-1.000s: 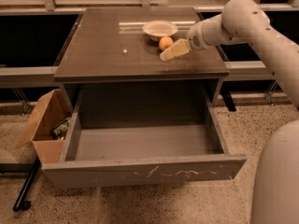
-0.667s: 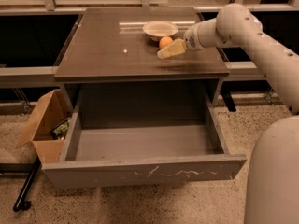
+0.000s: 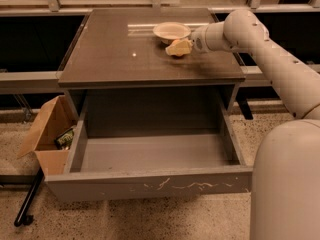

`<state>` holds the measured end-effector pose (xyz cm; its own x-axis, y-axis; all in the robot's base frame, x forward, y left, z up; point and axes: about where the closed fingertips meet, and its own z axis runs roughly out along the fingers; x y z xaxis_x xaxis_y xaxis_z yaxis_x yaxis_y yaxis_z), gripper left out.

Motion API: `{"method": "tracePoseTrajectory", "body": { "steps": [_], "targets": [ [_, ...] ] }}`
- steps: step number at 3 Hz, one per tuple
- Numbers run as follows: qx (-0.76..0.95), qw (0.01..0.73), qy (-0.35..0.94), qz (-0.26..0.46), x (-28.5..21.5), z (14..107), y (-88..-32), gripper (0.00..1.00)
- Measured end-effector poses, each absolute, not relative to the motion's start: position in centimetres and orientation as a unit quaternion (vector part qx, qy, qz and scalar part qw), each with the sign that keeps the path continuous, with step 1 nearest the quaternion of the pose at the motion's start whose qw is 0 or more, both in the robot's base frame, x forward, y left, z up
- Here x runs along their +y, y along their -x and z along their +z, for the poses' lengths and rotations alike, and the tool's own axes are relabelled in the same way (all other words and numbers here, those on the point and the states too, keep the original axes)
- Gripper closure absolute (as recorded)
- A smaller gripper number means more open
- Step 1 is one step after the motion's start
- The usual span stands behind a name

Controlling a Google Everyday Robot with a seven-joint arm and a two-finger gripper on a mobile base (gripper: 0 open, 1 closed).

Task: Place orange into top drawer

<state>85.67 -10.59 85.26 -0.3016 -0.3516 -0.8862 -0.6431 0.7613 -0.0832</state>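
The orange (image 3: 176, 53) lies on the dark cabinet top (image 3: 125, 49), just in front of the shallow white bowl (image 3: 171, 31). Only a small orange edge of it shows, because my gripper (image 3: 180, 47) sits right over it, reaching in from the right on the white arm (image 3: 250, 34). The top drawer (image 3: 150, 183) is pulled fully open below the cabinet top. Its grey front panel carries white scratches and its inside is bare.
A brown cardboard box (image 3: 47, 129) with a dark item inside stands on the floor, left of the drawer. My white base (image 3: 285, 184) fills the lower right. A rail and dark panels run behind the cabinet.
My gripper has moved left along the cabinet top onto the orange, which showed beside it before and is now almost covered. The bowl and drawer have not moved.
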Motion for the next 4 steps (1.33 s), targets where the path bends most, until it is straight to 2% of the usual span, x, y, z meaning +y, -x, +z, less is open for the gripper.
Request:
{"method": "tracePoseTrajectory", "body": {
  "steps": [3,4],
  "targets": [
    [0.783,0.500,0.324,0.179,-8.9,85.1,-82.8,0.96],
    [0.743,0.533,0.352,0.199,-9.2,88.7,-79.3,1.00]
  ]
}}
